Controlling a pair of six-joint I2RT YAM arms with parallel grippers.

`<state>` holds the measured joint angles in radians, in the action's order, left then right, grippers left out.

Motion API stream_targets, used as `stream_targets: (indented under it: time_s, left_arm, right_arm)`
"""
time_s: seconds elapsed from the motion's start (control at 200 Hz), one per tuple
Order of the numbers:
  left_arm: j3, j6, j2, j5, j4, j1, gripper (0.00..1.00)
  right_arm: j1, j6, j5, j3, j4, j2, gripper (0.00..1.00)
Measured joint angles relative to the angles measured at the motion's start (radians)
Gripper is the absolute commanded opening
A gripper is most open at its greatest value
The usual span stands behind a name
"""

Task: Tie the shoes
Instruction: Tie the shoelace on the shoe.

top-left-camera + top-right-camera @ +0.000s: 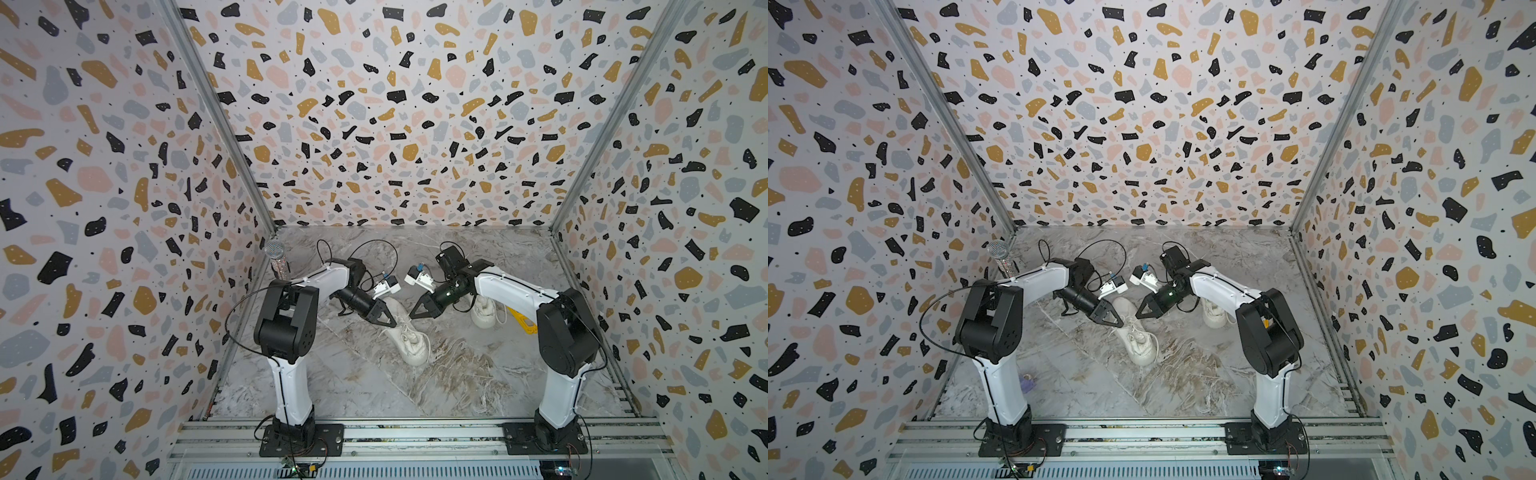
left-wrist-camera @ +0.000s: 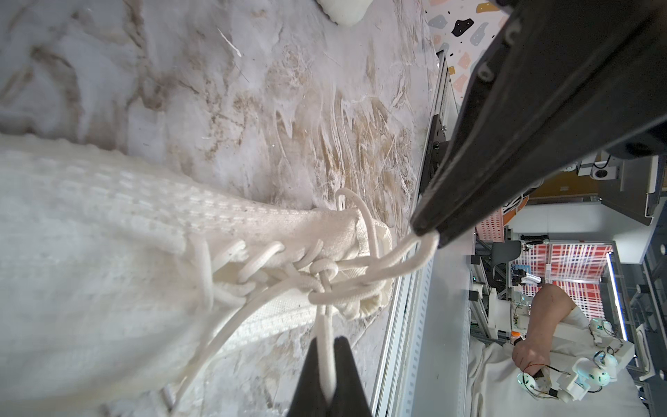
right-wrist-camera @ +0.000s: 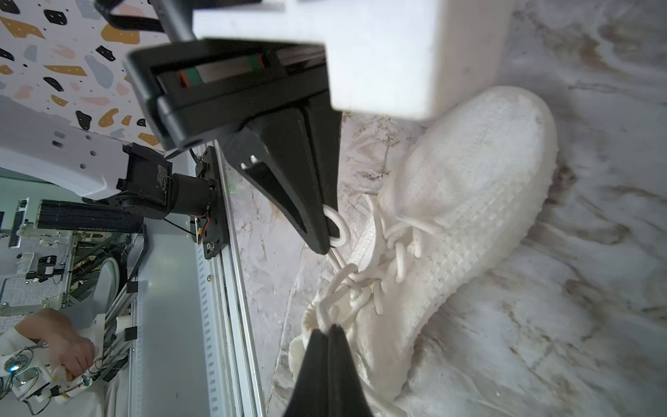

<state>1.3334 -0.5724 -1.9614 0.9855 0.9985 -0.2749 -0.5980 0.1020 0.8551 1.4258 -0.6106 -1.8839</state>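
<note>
Centre of the worktop (image 1: 478,374): a cream shoe (image 1: 409,336) gripped by both bow loops.

The shoe is an off-white knit low-top with a chunky sole. It lies sole-down at the worktop's middle, and its mate (image 1: 484,309) sits toward the worktop's far right side. Above the worktop's middle, the left end effector (image 1: 392,323) and right end effector (image 1: 412,314) are each clamped tight on a white lace loop (image 2: 326,335). The knot (image 2: 323,271) looks formed but slack. I judge the step in hand is cinching: draw the loops apart evenly and low, so the shoe neither lifts nor skids and neither loop pulls through.
</note>
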Motion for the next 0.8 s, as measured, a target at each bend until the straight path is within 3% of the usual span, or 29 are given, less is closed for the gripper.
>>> stream_targets:
  time_s: [0.801]
  left_arm:
    - [-0.027, -0.019, 0.002, -0.066, -0.006, 0.0, 0.0]
  right_arm:
    - [0.005, 0.015, -0.299, 0.012, -0.111, -0.011, 0.0]
